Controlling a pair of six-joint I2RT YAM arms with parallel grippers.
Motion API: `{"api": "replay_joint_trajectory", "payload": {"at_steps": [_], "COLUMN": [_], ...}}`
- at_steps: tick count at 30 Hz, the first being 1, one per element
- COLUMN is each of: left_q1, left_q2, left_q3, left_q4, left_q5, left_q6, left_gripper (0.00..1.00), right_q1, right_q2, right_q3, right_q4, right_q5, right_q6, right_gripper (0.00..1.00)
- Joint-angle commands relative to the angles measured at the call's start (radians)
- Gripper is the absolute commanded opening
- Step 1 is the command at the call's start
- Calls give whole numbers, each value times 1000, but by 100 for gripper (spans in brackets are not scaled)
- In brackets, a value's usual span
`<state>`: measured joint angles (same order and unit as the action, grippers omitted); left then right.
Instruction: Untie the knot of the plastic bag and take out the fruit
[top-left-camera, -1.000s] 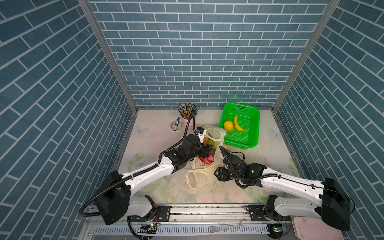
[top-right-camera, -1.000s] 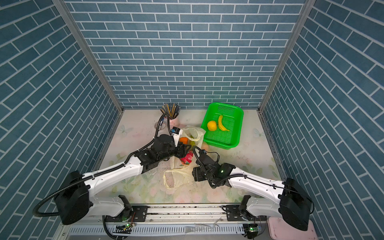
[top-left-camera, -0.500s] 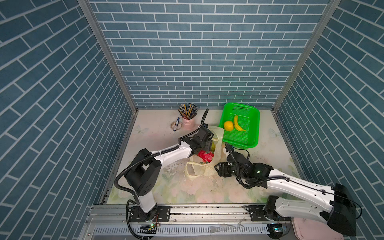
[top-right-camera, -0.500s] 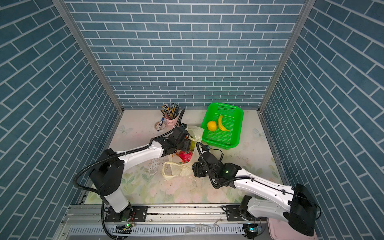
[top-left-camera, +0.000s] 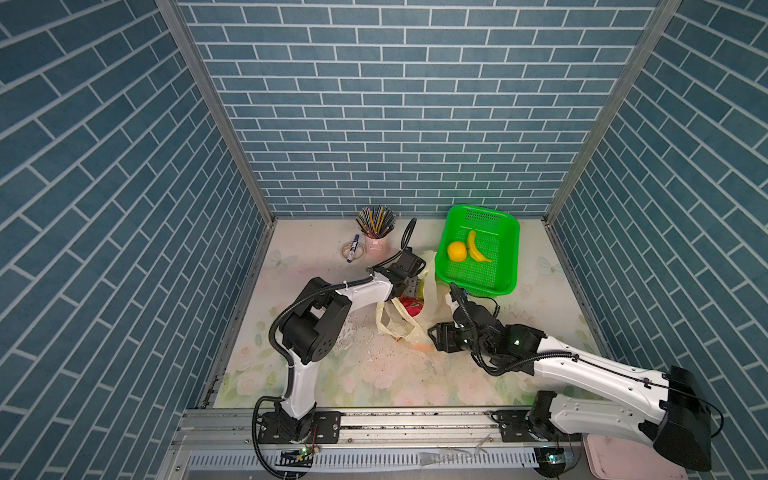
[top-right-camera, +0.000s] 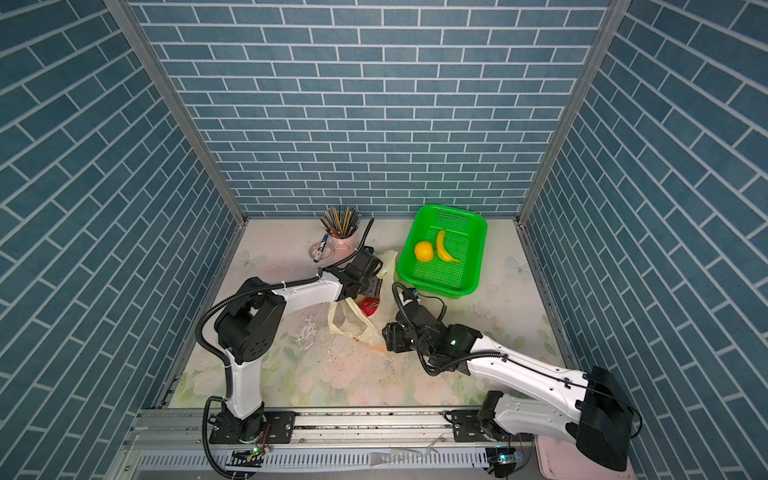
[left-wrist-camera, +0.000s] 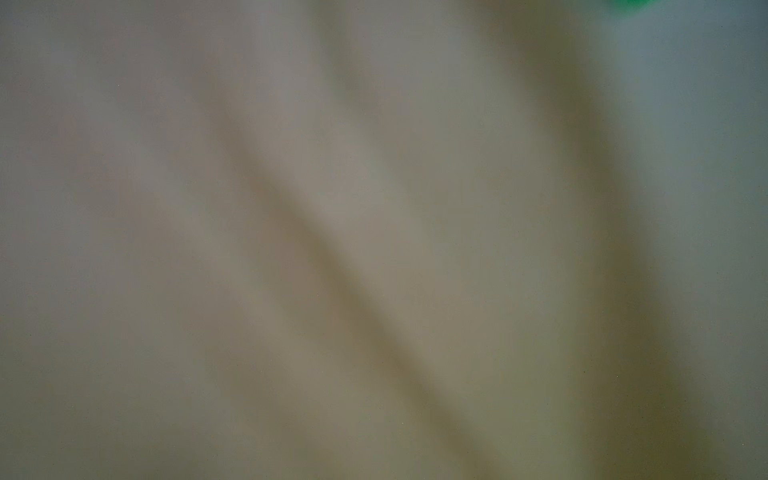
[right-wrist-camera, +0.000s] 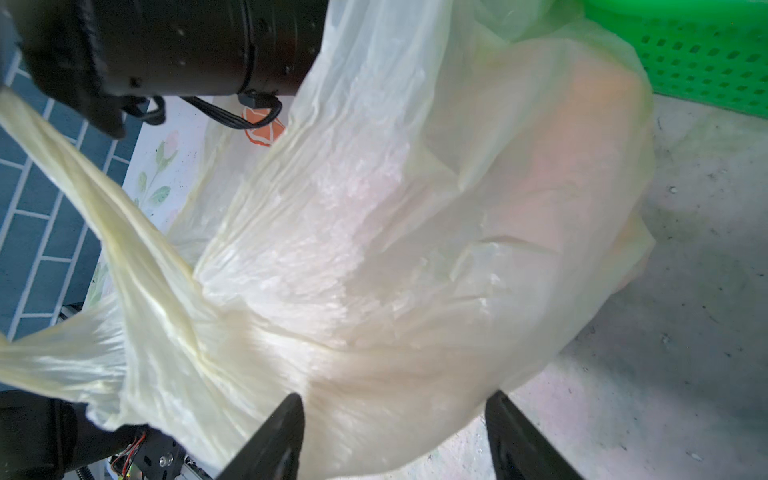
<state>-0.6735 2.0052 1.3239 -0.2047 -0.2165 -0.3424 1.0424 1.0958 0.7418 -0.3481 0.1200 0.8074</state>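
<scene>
**BAG ON TABLE, BOTH GRIPPERS AT IT**

**Top views.** In both top views, find the bag (top-left-camera: 434, 291) on the table (top-left-camera: 374, 374), just in front of the basket (top-left-camera: 509, 257). Its handle strips (top-left-camera: 388, 322) lie in loose loops toward the front. The dragon fruit (top-left-camera: 411, 309) (top-right-camera: 369, 308) sits in the bag's open mouth, partly under film. The yellow fruit (top-left-camera: 456, 251) and the banana (top-left-camera: 474, 249) lie side by side in the basket. The left gripper (top-left-camera: 411, 286) (top-right-camera: 374, 286) reaches into the bag mouth just behind the dragon fruit. Its fingers are hidden, so you cannot tell whether it is spread or closed. The right gripper (top-left-camera: 432, 337) (top-right-camera: 386, 336) sits well above the table at the bag's front right edge.

**Left wrist view.** Out-of-focus pale film fills the picture, with a green smear in one corner. You cannot read the gripper state here.

**Right wrist view.** The bag (right-wrist-camera: 374, 249) fills most of the picture, with the basket (right-wrist-camera: 706, 50) behind it. A pink-orange shape (right-wrist-camera: 582, 145) shows through the film; you cannot tell which fruit it is. One handle strip runs off past the left arm (right-wrist-camera: 166, 41). The right gripper's fingers (right-wrist-camera: 282, 440) stand well apart, with the bag's bulge between the tips. You cannot tell whether either pad presses the film.
</scene>
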Motion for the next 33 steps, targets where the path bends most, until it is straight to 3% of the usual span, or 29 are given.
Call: {"api": "replay_joint_trajectory", "payload": {"at_steps": [1,7,14,26,33], "left_q1": [9,9,10,3,-3], "left_q2": [32,-17,-129,-358,-499], "left_q3": [31,-25,-117,-316,-425], "left_q4": [8,59,115,209,276], "left_q5": [28,35,123,259,414], "left_q6": [9,8,15,25,105], "left_gripper": [66,50,36,33,32], "right_q1": [-1,-1,-3,-120,-207], "right_q2": [-2,-30,-63,-176,-171], "right_q3": [36,32,31,34,63], "right_q4": [-15,-20,-14,88,168], "right_q5": [18,30,56,51,-46], "right_q6": [29,41,55,70,57], "right_gripper": [70,70,70,72,73]}}
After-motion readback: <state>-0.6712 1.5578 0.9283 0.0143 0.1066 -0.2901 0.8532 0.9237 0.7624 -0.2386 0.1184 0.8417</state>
